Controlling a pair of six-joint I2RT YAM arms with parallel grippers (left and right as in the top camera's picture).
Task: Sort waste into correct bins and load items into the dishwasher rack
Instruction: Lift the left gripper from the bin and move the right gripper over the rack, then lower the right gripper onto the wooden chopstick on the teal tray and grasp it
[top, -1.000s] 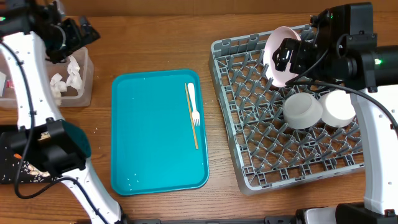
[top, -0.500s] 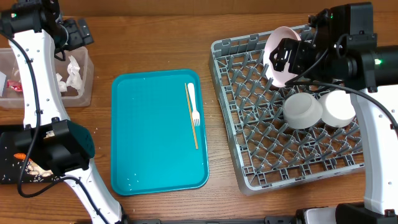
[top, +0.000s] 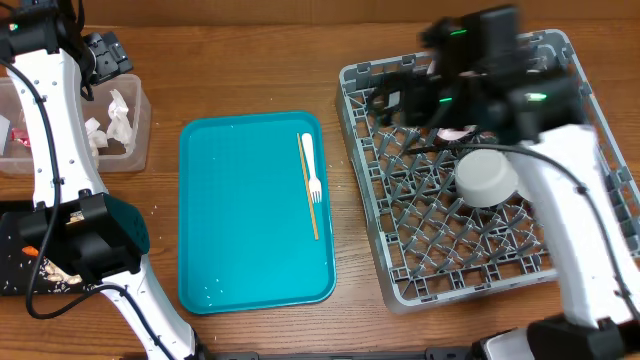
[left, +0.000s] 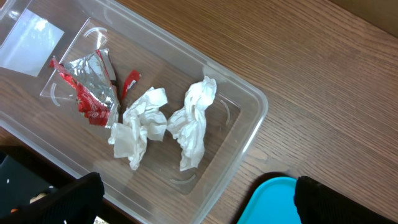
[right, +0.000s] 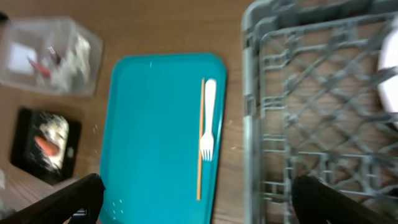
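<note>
Well, fork (top: 311, 166) lies on teal tray (top: 240, 215)

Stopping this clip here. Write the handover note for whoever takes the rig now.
Left claw: open, empty, over the clear tub.
Right claw: open, empty, near the rack's left side.
Done: foil wrapper and napkins in the tub; carrot in the black tray; bowls in the rack.
Left: white fork on the teal tray, beside a thin wooden stick. The right arm hides other crockery.
</note>
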